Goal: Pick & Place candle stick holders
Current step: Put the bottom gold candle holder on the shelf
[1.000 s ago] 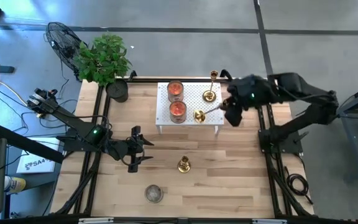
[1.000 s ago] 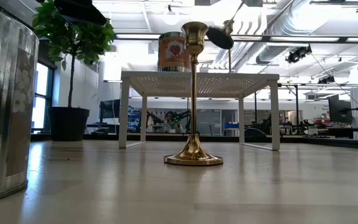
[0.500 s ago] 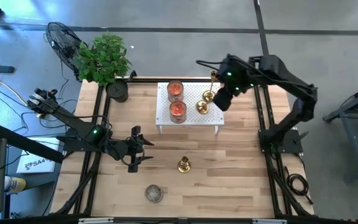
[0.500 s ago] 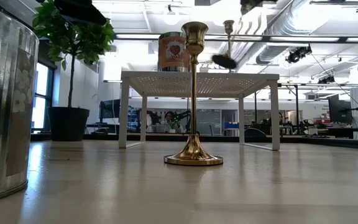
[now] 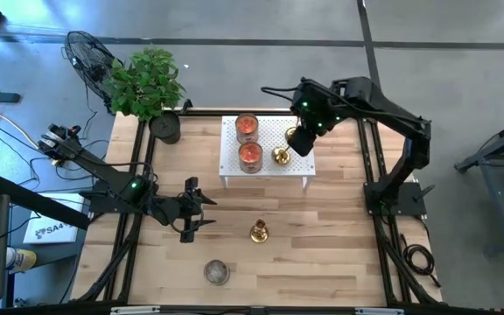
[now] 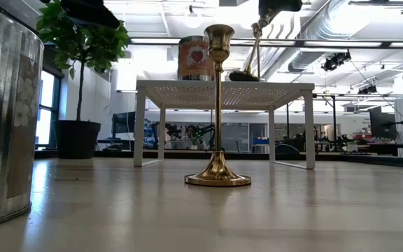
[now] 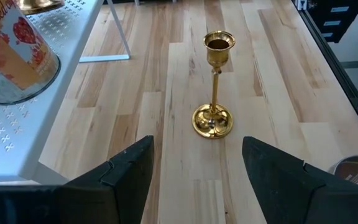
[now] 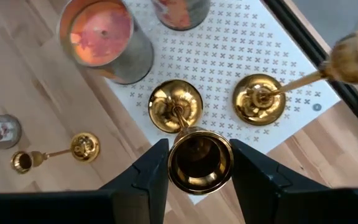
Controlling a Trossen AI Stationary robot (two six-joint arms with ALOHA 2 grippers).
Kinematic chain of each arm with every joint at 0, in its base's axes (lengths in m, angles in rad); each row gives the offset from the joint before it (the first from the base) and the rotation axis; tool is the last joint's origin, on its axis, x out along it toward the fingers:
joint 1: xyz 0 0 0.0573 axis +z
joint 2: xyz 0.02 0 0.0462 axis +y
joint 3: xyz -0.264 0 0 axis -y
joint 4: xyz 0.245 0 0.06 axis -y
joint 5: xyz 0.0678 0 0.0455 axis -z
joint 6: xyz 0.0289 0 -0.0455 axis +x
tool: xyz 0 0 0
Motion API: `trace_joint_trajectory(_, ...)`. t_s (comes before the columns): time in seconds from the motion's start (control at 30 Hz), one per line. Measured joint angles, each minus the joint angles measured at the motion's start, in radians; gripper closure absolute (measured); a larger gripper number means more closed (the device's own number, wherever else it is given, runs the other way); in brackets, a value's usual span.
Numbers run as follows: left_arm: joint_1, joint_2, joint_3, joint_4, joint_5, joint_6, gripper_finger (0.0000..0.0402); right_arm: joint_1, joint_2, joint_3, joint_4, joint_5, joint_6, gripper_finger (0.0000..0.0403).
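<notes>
right gripper (image 8: 194,163) pinches candlestick (image 8: 178,118), base seemingly touching white stand (image 5: 302,171) near its edge.

The white perforated shelf (image 5: 265,131) was crowded: two glass jar candles (image 5: 249,156) stood on its left half, and two brass candlesticks (image 8: 258,98) stood close together on its right half, one of them between the fingers of the right gripper (image 8: 193,163). Only a narrow bare strip stayed between jars and candlesticks. In front of the shelf the wooden table (image 5: 339,236) was wide open, except one candlestick (image 5: 259,232) in the middle and a grey tin (image 5: 216,272) near the front edge. The left gripper (image 5: 191,223) waited left of that candlestick.
</notes>
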Motion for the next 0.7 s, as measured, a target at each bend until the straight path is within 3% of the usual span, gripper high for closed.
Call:
trace_joint_trajectory(0.43,0.0,0.0,0.0,0.0,0.0,0.0,0.0163,-0.001,0.006,-0.005,0.002,0.049,0.025,0.0267)
trace_joint_trajectory(0.7,0.0,0.0,0.0,0.0,0.0,0.0,0.0163,-0.014,0.004,-0.099,0.008,0.033,0.023,0.0267)
